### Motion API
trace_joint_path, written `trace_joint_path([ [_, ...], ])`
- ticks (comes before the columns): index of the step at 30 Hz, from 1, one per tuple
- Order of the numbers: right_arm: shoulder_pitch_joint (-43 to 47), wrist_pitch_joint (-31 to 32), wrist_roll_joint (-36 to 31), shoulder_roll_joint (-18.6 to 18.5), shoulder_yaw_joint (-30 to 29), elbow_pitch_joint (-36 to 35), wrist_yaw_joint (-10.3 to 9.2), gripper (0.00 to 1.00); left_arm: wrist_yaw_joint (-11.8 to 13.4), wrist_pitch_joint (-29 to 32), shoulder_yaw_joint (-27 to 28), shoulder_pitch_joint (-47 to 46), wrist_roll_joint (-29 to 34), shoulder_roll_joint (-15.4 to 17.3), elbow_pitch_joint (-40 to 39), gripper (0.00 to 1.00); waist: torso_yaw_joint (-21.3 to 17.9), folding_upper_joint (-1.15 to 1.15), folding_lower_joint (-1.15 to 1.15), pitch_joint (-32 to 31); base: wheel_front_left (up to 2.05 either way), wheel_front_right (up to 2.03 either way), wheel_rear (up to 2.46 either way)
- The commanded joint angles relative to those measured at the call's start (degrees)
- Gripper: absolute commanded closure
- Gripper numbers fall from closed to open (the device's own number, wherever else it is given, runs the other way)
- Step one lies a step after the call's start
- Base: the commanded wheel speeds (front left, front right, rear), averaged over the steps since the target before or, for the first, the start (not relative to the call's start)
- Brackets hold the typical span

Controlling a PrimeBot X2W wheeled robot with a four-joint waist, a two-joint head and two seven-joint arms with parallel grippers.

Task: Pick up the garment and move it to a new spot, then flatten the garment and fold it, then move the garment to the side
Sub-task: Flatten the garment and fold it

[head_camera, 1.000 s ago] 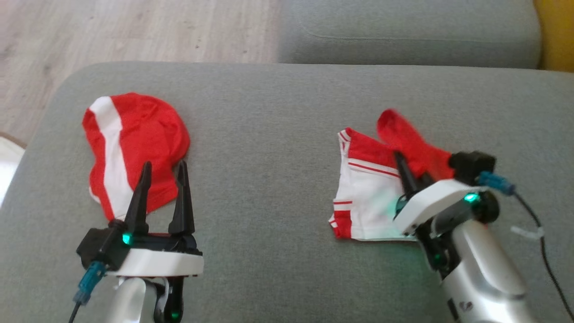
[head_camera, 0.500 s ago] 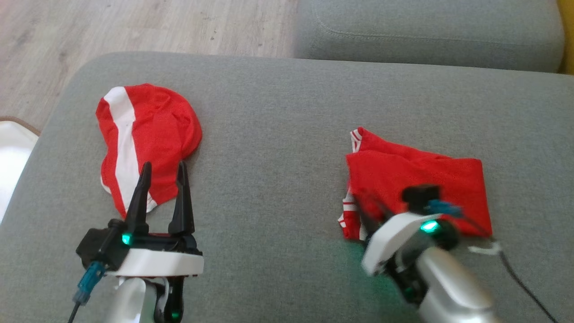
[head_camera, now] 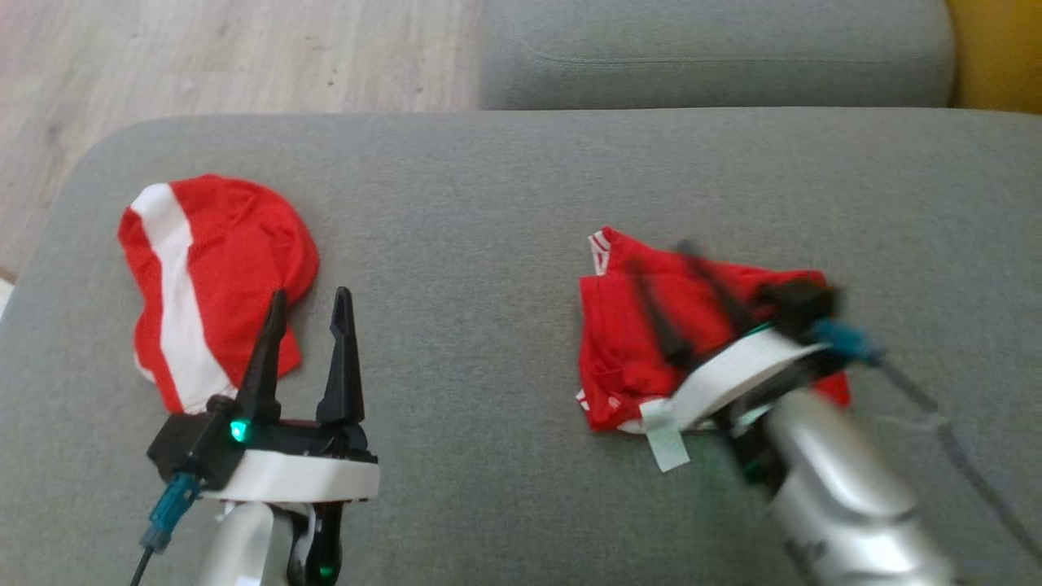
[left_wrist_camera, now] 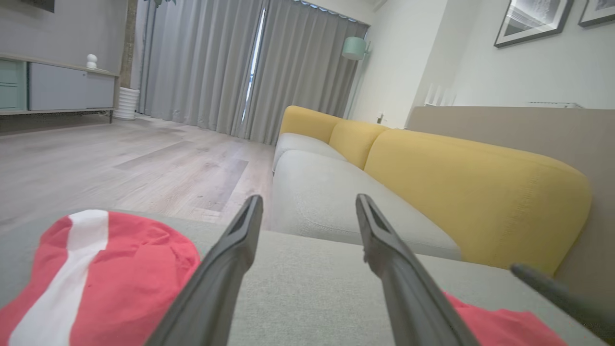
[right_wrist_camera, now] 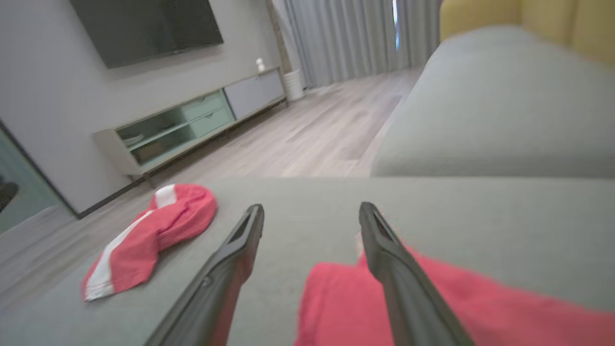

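Observation:
The garment (head_camera: 627,358) is red with white trim and lies folded on the right of the grey cushion (head_camera: 488,212), a white label sticking out at its near edge. My right gripper (head_camera: 661,259) hovers over it, blurred, jaws open and empty. In the right wrist view its fingers (right_wrist_camera: 312,209) spread above the garment's (right_wrist_camera: 346,307) red cloth. My left gripper (head_camera: 311,297) stands open and empty at the near left. Its fingers (left_wrist_camera: 308,202) are parted over bare cushion, with the garment's edge (left_wrist_camera: 495,327) at the lower right.
A second red garment with a white stripe (head_camera: 203,268) lies crumpled on the cushion's left, just beyond my left gripper. Another grey cushion (head_camera: 716,49) lies behind, with a yellow backrest (left_wrist_camera: 471,192). Wooden floor (head_camera: 203,57) is past the left edge.
My right gripper has opened and let go of the garment, whose red half now lies folded over the white part. The head camera has shifted. The left arm has stayed put.

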Motion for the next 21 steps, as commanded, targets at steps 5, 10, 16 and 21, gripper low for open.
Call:
trace_joint_path([
  [5, -1.04, -4.38, -8.63, -2.94, -12.19, -4.11, -0.05, 0.00, 0.14, -0.29, 0.91, -1.31, 0.25, 0.14, -3.17, 0.00, -1.67, 0.00, 0.00, 0.18, 0.00, 0.00, 0.00],
  [10, 3.93, -5.06, -14.10, -3.11, -22.62, -9.06, -0.05, 0.00, 0.42, -0.29, -0.02, -1.19, 1.02, 0.14, -3.96, 0.00, -2.31, 0.00, 0.00, 0.45, 0.00, 0.00, 0.00],
  [16, 11.83, -5.21, -18.05, -0.71, -29.70, -14.86, -0.05, 0.00, 0.64, -0.29, -0.88, 0.25, 2.92, 0.14, -4.53, 0.00, -2.96, 0.00, 0.00, 0.64, 0.00, 0.00, 0.00],
  [21, 14.67, -5.24, -19.02, 0.61, -30.63, -16.34, -0.05, 0.00, 0.71, -0.29, -1.00, 1.13, 4.65, 0.14, -4.77, 0.00, -3.44, 0.00, 0.00, 0.65, 0.00, 0.00, 0.00],
])
